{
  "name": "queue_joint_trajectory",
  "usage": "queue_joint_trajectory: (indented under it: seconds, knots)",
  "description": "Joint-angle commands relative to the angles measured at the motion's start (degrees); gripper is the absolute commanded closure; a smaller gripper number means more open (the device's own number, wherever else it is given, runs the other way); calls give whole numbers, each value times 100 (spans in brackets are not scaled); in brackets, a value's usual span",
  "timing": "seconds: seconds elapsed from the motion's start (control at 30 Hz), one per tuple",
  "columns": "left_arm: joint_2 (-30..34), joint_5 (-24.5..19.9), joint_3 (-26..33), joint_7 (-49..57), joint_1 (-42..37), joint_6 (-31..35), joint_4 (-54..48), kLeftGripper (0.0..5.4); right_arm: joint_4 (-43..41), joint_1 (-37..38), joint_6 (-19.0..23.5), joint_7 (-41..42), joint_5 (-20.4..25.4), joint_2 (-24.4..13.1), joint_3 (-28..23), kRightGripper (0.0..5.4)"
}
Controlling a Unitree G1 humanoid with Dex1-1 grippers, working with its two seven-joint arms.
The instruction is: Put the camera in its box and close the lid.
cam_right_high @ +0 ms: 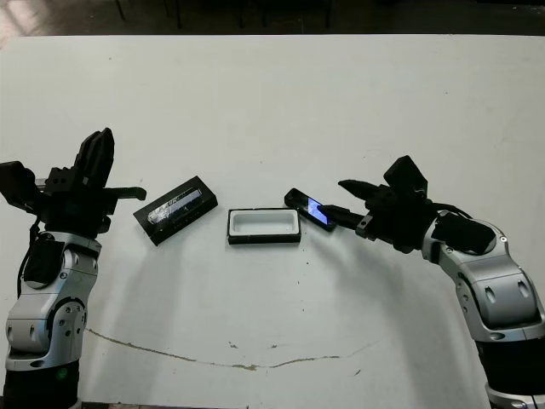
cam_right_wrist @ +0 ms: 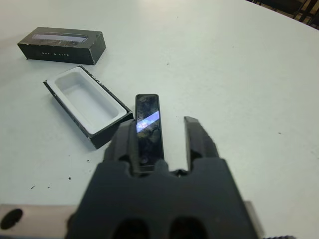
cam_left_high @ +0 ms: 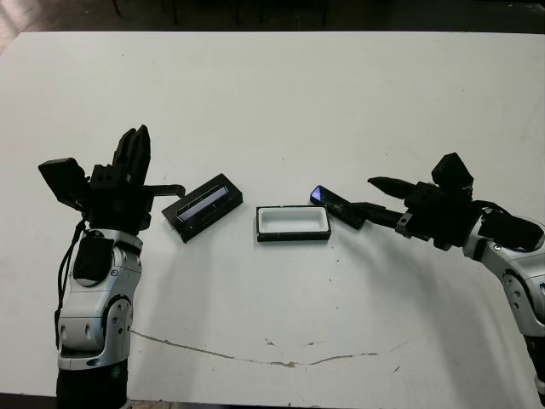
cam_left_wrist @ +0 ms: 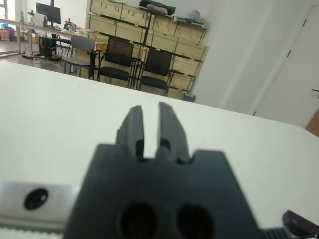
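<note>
The camera point(cam_left_high: 337, 205), a slim black bar with a blue reflection on its glossy face, lies just right of the box point(cam_left_high: 292, 237), angled toward it. My right gripper point(cam_left_high: 362, 194) is open just above the camera's rear end. In the right wrist view the camera point(cam_right_wrist: 148, 124) appears close to one finger point(cam_right_wrist: 123, 144), and a gap separates it from the other. The box point(cam_right_wrist: 107, 135) is open with its white lining showing. The lid point(cam_left_high: 204, 207), black with a pale strip, lies left of the box. My left gripper point(cam_left_high: 136, 141) is raised beside the lid, shut on nothing.
The white table point(cam_left_high: 272, 102) stretches far beyond the objects. A thin dark scratch point(cam_left_high: 272, 360) runs along its near part. In the left wrist view, chairs point(cam_left_wrist: 119, 62) and stacked crates point(cam_left_wrist: 149, 25) stand beyond the table's far edge.
</note>
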Motion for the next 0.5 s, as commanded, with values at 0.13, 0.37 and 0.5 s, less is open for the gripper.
queue_joint_trajectory:
  seconds: [0.13, 0.37, 0.5]
  knots:
    - [114, 62, 5, -27, 126, 106, 44, 540, 58, 113, 26, 126, 26, -25, 28, 363]
    - [108, 56, -2, -10, 132, 146, 26, 540, 113, 45, 4, 338, -80, -144, 141, 224]
    - [104, 56, -2, -16, 138, 126, 25, 540, 212, -29, 15, 465, -102, -203, 203, 136]
